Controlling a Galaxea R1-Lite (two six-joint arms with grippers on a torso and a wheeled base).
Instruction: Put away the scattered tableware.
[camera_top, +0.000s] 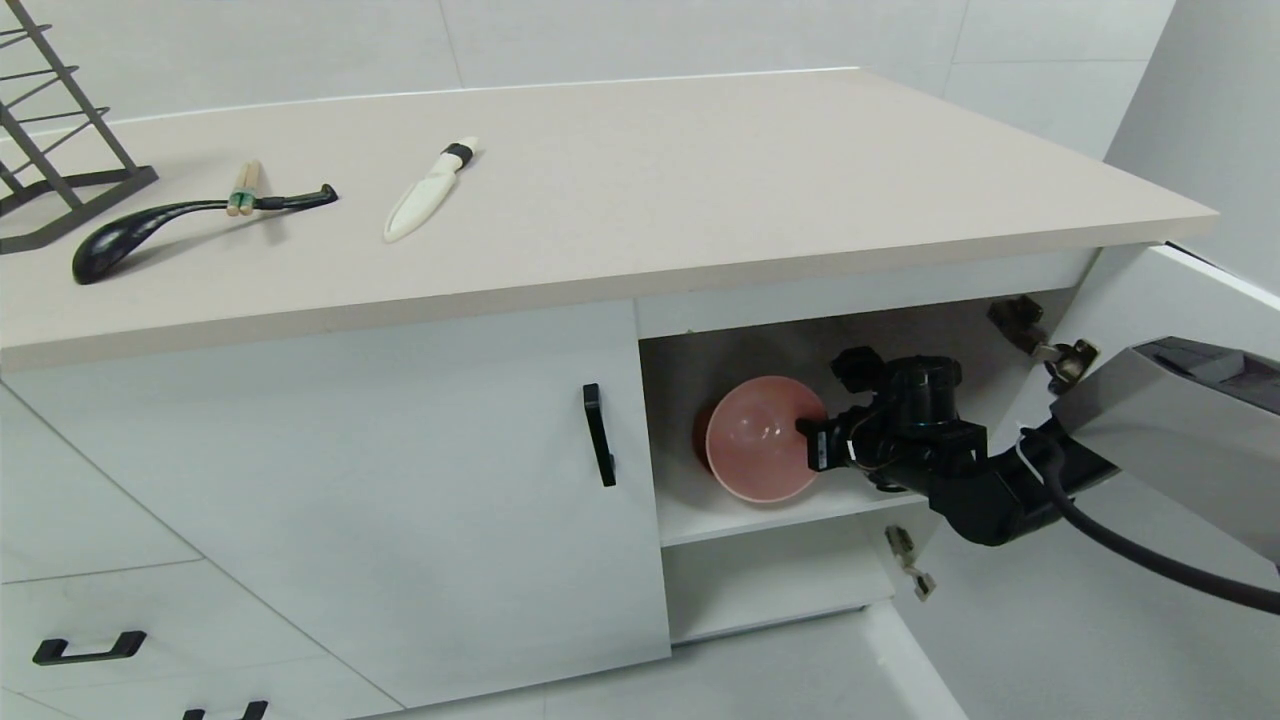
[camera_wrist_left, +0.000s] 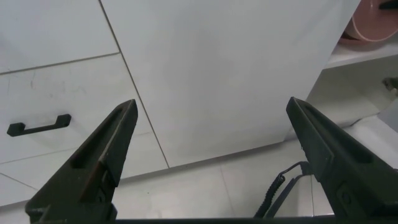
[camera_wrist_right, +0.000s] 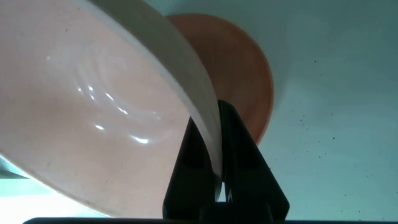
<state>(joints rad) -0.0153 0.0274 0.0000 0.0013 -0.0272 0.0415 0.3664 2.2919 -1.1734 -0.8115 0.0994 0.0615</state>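
Right of centre in the head view, the right gripper (camera_top: 810, 442) is clamped on the rim of the pink bowl (camera_top: 755, 440). The bowl is tilted on edge above the upper shelf (camera_top: 715, 520) of the open cabinet, hollow side facing out. The left gripper (camera_wrist_left: 211, 106) is spread wide and holds nothing, facing the closed white door (camera_wrist_left: 236, 74). At upper left on the countertop (camera_top: 700, 180) lie a black ladle (camera_top: 130, 230), chopsticks (camera_top: 243, 188) across its handle, and a sheathed knife (camera_top: 430, 190) to their right.
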